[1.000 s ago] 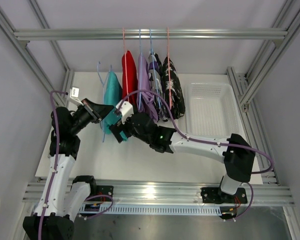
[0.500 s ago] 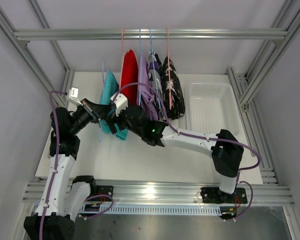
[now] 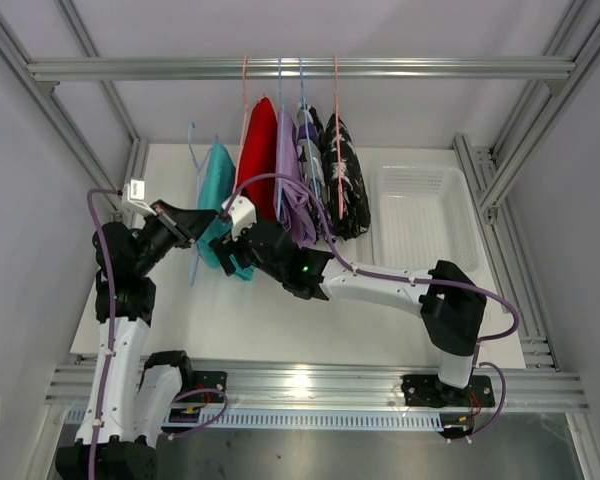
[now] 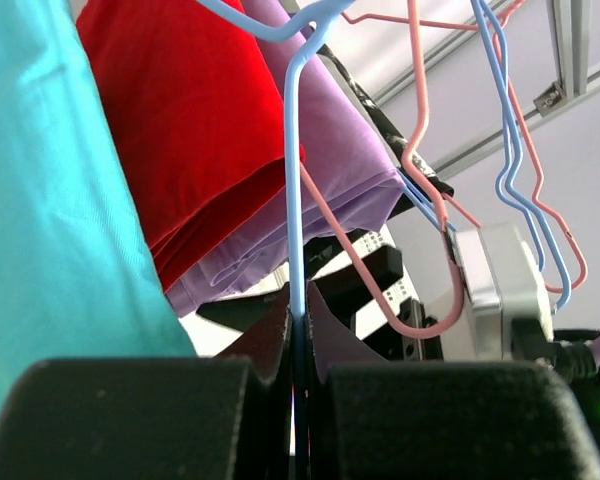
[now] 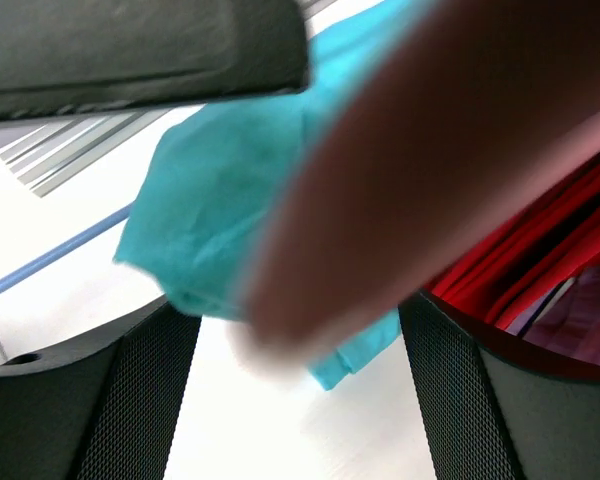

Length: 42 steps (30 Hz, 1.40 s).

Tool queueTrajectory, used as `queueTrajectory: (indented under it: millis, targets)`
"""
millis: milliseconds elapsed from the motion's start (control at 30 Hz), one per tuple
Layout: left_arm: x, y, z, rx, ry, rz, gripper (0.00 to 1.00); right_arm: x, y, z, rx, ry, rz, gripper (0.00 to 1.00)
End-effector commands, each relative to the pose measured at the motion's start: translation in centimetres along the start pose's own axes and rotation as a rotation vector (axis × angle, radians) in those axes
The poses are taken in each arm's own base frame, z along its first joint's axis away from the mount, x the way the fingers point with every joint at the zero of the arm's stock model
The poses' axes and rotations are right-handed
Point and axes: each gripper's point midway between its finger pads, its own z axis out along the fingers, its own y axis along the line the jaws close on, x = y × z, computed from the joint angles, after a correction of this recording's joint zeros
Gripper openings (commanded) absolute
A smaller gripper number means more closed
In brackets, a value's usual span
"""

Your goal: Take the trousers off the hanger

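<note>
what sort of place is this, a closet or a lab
Probably a robot lab test cell: a bare aluminium frame, trousers hanging from its rail, and two robot arms mounted on the frame in front of a white table.

You see folded soft cloth trousers hanging: red pair [image 3: 260,150], lilac pair [image 3: 290,185], purple-white-black print pair [image 3: 311,160], black white-blotched pair [image 3: 346,185] bunched together; teal pair [image 3: 218,195] leftmost, apart, on blue wire hanger [image 4: 293,200].

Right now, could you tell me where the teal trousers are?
In the top view, the teal trousers hang on the blue hanger, left of the red trousers.
</note>
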Motion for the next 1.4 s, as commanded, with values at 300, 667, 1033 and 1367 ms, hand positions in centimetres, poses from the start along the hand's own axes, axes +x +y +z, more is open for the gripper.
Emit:
queueTrajectory:
  millis: [300, 667, 1033, 1367]
  targets:
    - [-1.7, -0.3, -0.6, -0.015, -0.084, 0.041, 0.0, -3.8, 3.3, -0.8, -0.102, -0.085, 0.017, 0.78]
    - [-1.7, 0.1, -0.8, -0.026, -0.096, 0.038, 0.0, -4.4, 2.2, 1.2, -0.074, -0.092, -0.002, 0.75]
    - [-1.7, 0.0, -0.8, -0.022, -0.092, 0.037, 0.0, -4.4, -0.6, 3.9, 0.046, -0.087, -0.046, 0.68]
    - [-1.7, -0.1, -0.8, -0.01, -0.088, 0.033, 0.0, -2.7, -2.8, 5.1, 0.14, -0.072, -0.092, 0.6]
